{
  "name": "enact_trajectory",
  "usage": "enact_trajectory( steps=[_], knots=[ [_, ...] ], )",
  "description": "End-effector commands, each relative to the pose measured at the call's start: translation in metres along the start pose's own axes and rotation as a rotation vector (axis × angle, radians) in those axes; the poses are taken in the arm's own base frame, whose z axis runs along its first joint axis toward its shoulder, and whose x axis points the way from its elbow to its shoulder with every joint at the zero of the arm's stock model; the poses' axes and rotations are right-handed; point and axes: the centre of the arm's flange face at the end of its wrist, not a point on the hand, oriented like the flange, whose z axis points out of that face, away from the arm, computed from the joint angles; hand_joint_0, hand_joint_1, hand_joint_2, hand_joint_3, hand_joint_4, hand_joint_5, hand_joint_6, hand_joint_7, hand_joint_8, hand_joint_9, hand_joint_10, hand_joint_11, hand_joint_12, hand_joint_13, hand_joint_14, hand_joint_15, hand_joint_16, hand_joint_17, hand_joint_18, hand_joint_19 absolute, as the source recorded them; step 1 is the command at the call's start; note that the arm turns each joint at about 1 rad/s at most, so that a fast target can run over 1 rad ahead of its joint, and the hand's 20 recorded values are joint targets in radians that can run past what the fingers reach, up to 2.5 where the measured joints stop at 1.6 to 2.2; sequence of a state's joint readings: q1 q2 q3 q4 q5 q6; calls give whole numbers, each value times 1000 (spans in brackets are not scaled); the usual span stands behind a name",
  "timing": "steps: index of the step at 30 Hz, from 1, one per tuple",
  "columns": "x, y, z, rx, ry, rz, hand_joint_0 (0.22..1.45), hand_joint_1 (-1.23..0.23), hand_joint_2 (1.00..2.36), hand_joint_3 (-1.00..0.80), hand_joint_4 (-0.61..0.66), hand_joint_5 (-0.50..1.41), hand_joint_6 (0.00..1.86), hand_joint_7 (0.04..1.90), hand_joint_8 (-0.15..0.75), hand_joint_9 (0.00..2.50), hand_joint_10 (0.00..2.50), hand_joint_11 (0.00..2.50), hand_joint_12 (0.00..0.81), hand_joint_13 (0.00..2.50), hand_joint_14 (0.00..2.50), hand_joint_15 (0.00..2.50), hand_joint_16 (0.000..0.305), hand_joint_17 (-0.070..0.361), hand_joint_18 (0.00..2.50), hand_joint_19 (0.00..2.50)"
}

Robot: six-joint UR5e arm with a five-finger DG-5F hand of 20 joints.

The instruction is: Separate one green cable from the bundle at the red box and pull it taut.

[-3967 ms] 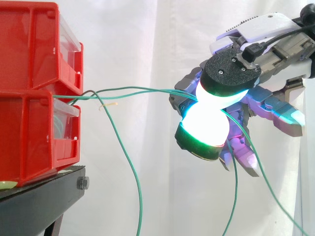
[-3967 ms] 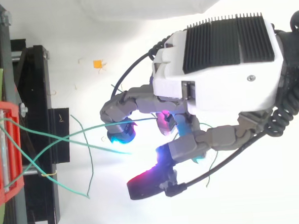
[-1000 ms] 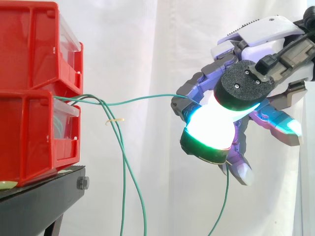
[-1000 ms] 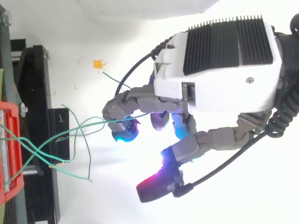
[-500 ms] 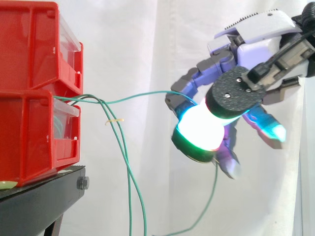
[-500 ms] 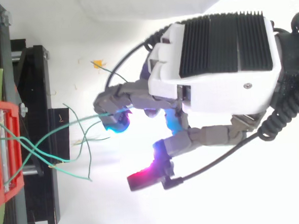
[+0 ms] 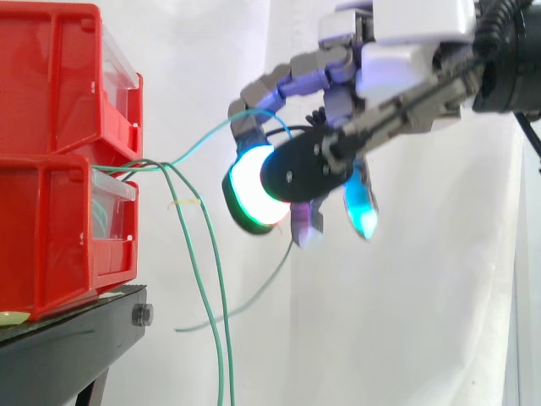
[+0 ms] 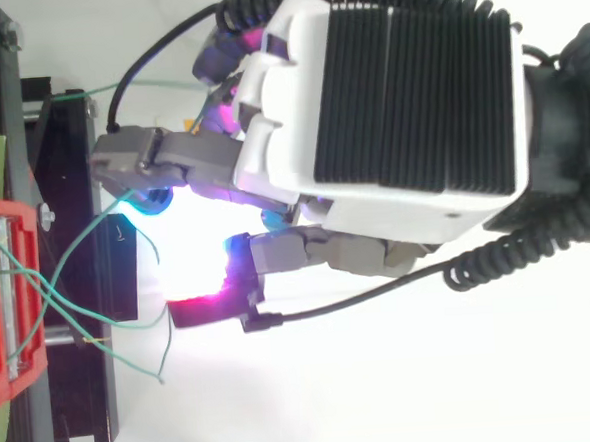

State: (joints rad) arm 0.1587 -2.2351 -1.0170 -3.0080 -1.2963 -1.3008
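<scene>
The hand point(image 7: 385, 63) is now much closer to the red box point(image 7: 59, 237) than it was a moment ago, and it is at about the same height. A moment ago it was far out in the air, well past the front edge of the black stand point(image 7: 68, 338), and the green cable point(image 7: 199, 144) ran almost flat from the box to it. Now the cable climbs in a soft bend from the front edge of the box up to the hand. The fingers point(image 7: 270, 85) are curled, and the cable looks hooked over one of them. It then seems to pass behind the glowing thumb pad point(image 7: 249, 199), so the hand looks closed on it. The loose end hangs down under the hand and swings back toward the stand. The other cables point(image 7: 215, 321) drop straight down from the box, just past the front edge of the stand, apart from the one in the hand. So one cable is picked out from the bunch. But it is loose now, not tight. I think the hand needs to move away from the box for the cable to go straight.
</scene>
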Motion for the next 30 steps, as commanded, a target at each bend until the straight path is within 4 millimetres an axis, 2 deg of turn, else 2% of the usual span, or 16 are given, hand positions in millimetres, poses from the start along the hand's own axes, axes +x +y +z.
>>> enact_trajectory(
  steps=[1, 7, 27, 30],
  knots=[
    [16, 2, 6, 0, -113, -216, 748, -789, 1021, -181, 63, 137, 505, 1260, 199, 1703, 2, 91, 394, 1087, 14, 500, 45, 102, 687, 572],
    [17, 9, 11, -7, -211, -255, 745, -787, 1023, -175, 64, 137, 505, 1267, 206, 1704, 1, 97, 392, 1089, 16, 492, 45, 102, 686, 580],
    [19, 11, 10, 9, -204, -421, 745, -786, 1022, -171, 65, 137, 505, 1265, 201, 1699, 3, 95, 397, 1092, 14, 494, 46, 102, 693, 570],
    [38, 4, 3, 13, -168, -479, 743, -787, 1022, -165, 65, 137, 505, 1266, 200, 1700, 3, 96, 394, 1092, 14, 498, 45, 102, 694, 577]
  ],
)
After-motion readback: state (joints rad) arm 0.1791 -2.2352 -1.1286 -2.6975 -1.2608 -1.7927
